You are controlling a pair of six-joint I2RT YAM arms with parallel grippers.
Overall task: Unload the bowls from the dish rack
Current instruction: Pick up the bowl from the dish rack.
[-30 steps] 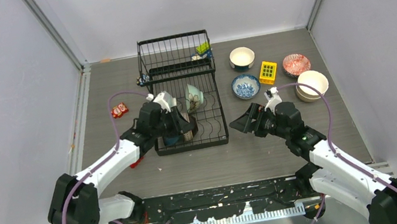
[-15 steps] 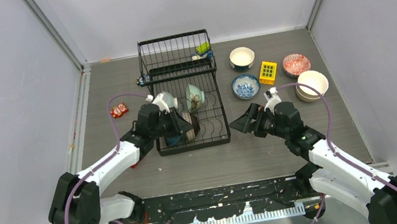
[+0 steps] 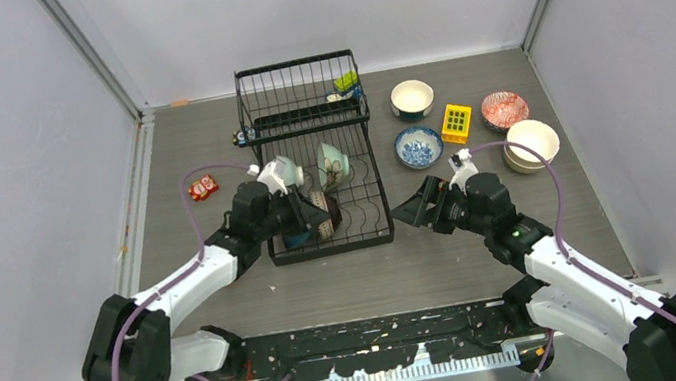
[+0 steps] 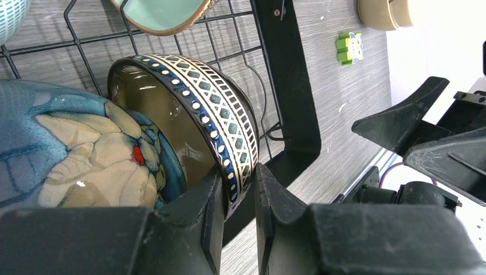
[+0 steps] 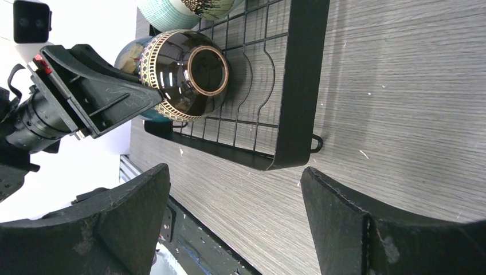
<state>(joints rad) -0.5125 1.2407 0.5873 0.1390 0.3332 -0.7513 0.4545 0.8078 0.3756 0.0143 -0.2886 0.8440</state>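
Left wrist view shows your left gripper (image 4: 238,192) pinching the rim of the brown patterned bowl (image 4: 189,109), one finger inside and one outside. The bowl stands on edge in the dish rack (image 4: 289,86), against a blue bowl (image 4: 69,149). The grasp looks made, so next lift it straight up, clear of the rack. Your right gripper (image 5: 235,217) hangs spread wide just beside the rack.

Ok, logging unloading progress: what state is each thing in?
dish rack, holding bowls
left gripper, shut on brown bowl's rim
right gripper, open, empty
brown bowl, on edge in rack, gripped
blue bowl, on edge in rack
pale green bowl, on edge in rack
white bowl, upright on table
blue-and-white bowl, upright on table
red-patterned bowl, upright on table
cream bowl, upright
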